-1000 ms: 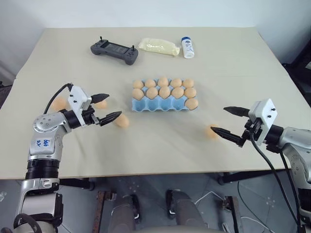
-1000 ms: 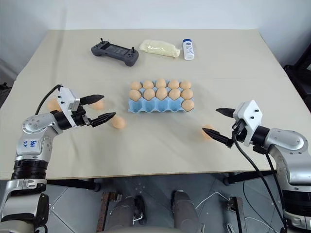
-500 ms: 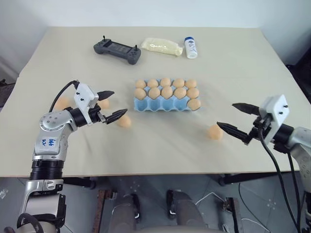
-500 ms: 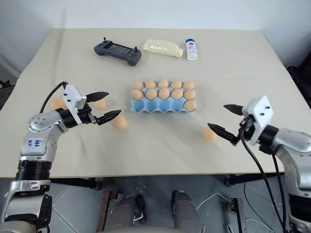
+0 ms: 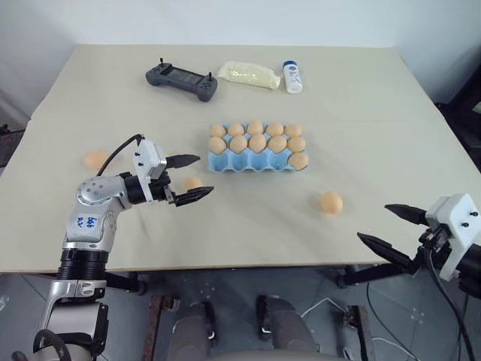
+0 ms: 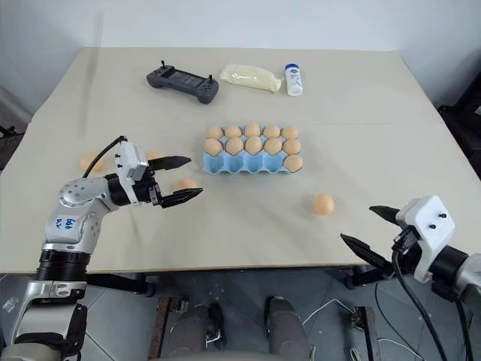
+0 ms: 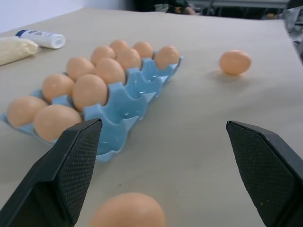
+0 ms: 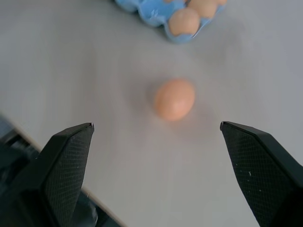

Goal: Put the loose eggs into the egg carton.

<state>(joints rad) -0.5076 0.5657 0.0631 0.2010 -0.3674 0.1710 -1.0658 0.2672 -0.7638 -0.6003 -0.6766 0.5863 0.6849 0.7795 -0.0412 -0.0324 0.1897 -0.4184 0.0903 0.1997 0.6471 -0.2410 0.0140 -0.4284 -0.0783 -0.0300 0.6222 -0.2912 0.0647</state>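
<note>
Blue egg carton [image 5: 255, 159] sits mid-worktop, its near row mostly empty. Left claw [image 5: 189, 178] stands spread wide, held level above a loose egg [image 5: 192, 183]. Right claw [image 5: 396, 233], released, hangs off the near edge; another egg [image 5: 331, 202] lies unclaimed.

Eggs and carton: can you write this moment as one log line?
left end effector: open, above egg | right end effector: open, empty | carton: front row mostly empty
</note>
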